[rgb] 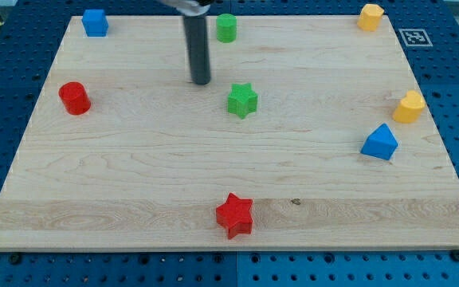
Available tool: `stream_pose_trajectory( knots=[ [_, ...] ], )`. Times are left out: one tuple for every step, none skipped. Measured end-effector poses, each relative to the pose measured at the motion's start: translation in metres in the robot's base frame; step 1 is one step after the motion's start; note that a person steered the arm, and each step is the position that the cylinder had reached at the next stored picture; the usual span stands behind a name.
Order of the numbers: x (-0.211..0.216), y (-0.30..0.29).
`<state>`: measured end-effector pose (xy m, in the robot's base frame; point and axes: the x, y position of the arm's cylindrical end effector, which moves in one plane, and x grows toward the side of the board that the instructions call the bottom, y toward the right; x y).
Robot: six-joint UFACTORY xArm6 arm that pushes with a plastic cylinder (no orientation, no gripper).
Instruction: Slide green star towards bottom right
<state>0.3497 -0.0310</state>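
Note:
The green star [242,100] lies on the wooden board [134,175] a little above its middle. My tip [201,81] is the lower end of the dark rod coming down from the view's top. It stands up and to the left of the green star, with a small gap between them, not touching it.
A green cylinder [226,28] sits at the top centre, a blue cube [95,22] top left, a red cylinder [75,98] at the left. A red star [234,215] is at the bottom centre. A blue triangular block [380,143] and two yellow blocks [409,107] [370,17] are on the right.

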Motion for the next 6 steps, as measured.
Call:
stream_pose_trajectory(
  knots=[
    [0.008, 0.038],
    [0.039, 0.04],
    [0.065, 0.05],
    [0.092, 0.058],
    [0.101, 0.05],
    [0.119, 0.046]
  ],
)
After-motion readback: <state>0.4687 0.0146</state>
